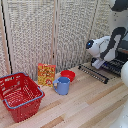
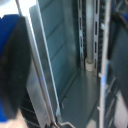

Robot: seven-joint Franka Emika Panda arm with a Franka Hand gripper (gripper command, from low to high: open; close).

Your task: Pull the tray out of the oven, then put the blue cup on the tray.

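Nearest in the exterior view, a red plastic basket with a blue rim (image 1: pixel 20 95) stands on the pale wooden worktop (image 1: pixel 85 105) at the exterior view's left. Behind it, a yellow and red printed box (image 1: pixel 46 74) stands upright, and just beside that box sits the light-blue mug with one side handle (image 1: pixel 62 85), upright on the worktop with its handle toward the basket. A low red bowl (image 1: pixel 68 75) rests just behind the mug. Farther back, at the exterior view's right, the oven's long striped door flap (image 1: pixel 93 73) lies folded down, and behind it the black-and-silver countertop toaster oven (image 1: pixel 118 64) is mostly hidden by the white and black robot arm (image 1: pixel 105 47), which reaches into its mouth. The pincer itself is out of sight there, but it is spread, though whether it is closing cannot be told. The wrist view shows the oven's grey metal inner walls and thin bright bars (image 2: pixel 42 75) close up, too blurred to tell whether they belong to the tray. A pale woven screen (image 1: pixel 40 35) closes the background.
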